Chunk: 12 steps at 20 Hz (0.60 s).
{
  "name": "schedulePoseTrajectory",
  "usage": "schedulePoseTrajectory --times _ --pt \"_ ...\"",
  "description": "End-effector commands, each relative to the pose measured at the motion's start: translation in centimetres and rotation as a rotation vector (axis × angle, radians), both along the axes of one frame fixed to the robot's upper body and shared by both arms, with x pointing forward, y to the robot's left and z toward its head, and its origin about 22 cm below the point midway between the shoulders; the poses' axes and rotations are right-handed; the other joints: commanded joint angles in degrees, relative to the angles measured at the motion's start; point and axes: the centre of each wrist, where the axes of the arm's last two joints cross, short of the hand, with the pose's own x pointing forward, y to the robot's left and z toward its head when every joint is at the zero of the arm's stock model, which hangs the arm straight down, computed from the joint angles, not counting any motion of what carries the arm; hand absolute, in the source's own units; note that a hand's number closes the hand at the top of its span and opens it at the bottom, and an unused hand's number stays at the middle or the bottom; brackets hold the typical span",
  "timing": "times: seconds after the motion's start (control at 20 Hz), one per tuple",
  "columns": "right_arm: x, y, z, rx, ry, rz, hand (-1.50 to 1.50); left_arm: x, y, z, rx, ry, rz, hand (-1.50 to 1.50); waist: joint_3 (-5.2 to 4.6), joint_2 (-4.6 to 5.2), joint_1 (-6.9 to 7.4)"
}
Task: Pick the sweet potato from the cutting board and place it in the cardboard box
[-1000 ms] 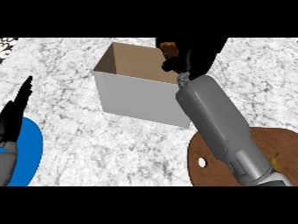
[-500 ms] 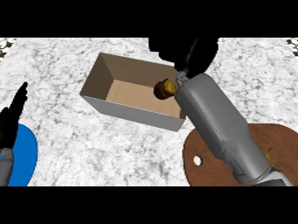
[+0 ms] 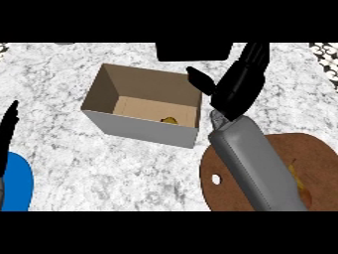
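One marble counter (image 3: 128, 168) bears the cardboard box (image 3: 139, 129) holding the sweet potato (image 3: 169, 120); right hand (image 3: 234, 92) open, empty.

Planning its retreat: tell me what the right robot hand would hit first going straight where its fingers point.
Probably nothing: the right robot hand points at the counter's far edge. The dark block lies just left of that line; depth is unclear.

White-and-grey marbled counter (image 3: 128, 168) filling the view under even light, with black-and-white patterned strips (image 3: 336, 64) at both upper corners and a dark rectangular block (image 3: 193, 51) at the far edge.
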Motion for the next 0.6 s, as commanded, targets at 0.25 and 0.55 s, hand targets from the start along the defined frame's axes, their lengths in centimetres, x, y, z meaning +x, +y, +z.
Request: schedulePoseTrajectory --times 0.25,0.55 --pt "-11.2 -3.5 -0.7 0.130 0.040 -0.081 -1.50 -1.2 1.3 -0.5 0.004 -0.010 0.040 0.00 -0.05 -0.11 -2.14" --pt "-19.1 -4.9 0.6 0.126 0.137 -0.057 -1.50 -1.6 0.5 -0.5 -0.011 -0.001 0.024 0.00 -0.07 0.02 -1.49"
